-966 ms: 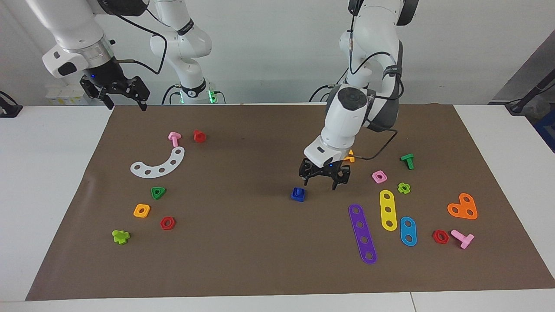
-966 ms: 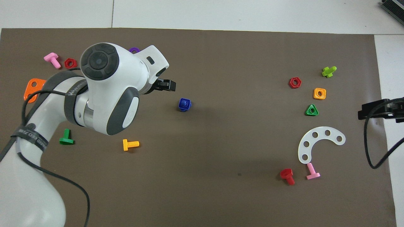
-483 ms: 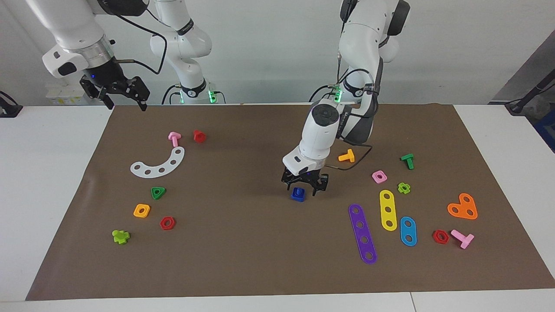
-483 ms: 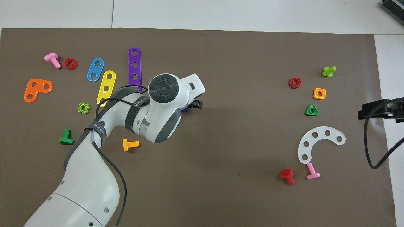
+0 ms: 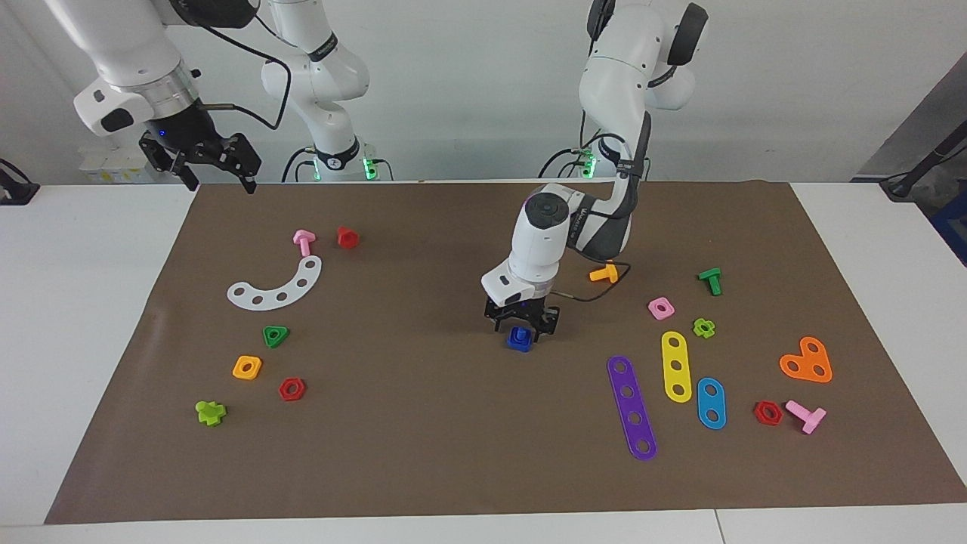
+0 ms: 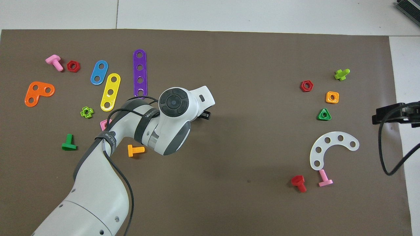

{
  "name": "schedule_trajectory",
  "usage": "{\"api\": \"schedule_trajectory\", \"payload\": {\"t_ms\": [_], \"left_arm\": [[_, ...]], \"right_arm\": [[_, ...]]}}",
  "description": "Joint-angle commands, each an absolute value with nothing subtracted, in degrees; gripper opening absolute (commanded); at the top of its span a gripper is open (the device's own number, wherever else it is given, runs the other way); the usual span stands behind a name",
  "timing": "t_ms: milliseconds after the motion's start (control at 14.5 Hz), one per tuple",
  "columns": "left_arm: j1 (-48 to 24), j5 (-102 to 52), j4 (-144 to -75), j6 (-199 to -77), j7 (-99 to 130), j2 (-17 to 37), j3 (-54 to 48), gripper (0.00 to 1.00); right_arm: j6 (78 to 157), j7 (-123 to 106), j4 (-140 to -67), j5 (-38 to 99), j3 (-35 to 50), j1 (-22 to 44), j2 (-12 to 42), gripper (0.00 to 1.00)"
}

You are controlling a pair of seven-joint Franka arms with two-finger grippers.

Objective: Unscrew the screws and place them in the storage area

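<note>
The dark-blue screw [image 5: 519, 332] stands stem up in a blue square nut [image 5: 519, 342] in the middle of the brown mat. My left gripper [image 5: 523, 326] is low over it, open, with one finger on each side of the blue piece. In the overhead view the left arm's wrist [image 6: 173, 108] hides the screw. The storage area [image 5: 325, 340] lies toward the right arm's end, by the white curved strip [image 5: 276, 289], also seen in the overhead view [image 6: 331, 149]. My right gripper [image 5: 200, 162] waits open, raised over the mat's edge at that end, and shows in the overhead view [image 6: 377, 118].
A green triangular nut [image 5: 276, 335], an orange square nut [image 5: 247, 367], a red hexagonal nut [image 5: 291, 389], a lime piece [image 5: 210, 412], a pink bolt [image 5: 304, 242] and a red bolt [image 5: 347, 237] lie around the strip. Purple [image 5: 631, 408], yellow [image 5: 676, 366] and blue [image 5: 711, 403] strips lie toward the left arm's end.
My left gripper has moved toward the right arm's end and come down around the blue screw and nut. The right arm has not moved.
</note>
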State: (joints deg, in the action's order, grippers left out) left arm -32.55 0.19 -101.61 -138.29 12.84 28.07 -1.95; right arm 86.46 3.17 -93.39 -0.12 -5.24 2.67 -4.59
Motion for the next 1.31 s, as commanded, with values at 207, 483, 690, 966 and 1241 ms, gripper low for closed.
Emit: {"api": "schedule_trajectory", "payload": {"t_ms": [207,483,690,966,1241], "left_arm": [[-33.3,2.7,-102.4,-139.5,12.8,27.2,-1.0,0.76],[-33.1,2.7,-101.7,-139.1,12.8,27.2,-1.0,0.72],[-33.0,2.7,-101.7,-139.0,12.8,27.2,-1.0,0.59],[-33.0,2.7,-102.0,-138.8,12.8,27.2,-1.0,0.49],[-33.0,2.6,-101.3,-136.6,12.9,27.1,-1.0,0.42]], "right_arm": [[86.4,3.8,-94.7,0.7,-4.9,2.5,-5.9,1.0],[86.4,3.8,-94.7,0.7,-4.9,2.5,-5.9,1.0],[86.4,3.8,-94.7,0.6,-4.9,2.5,-6.0,1.0],[86.4,3.8,-94.7,0.6,-4.9,2.5,-5.9,1.0],[86.4,3.8,-94.7,0.6,-5.0,2.5,-5.9,1.0]]}}
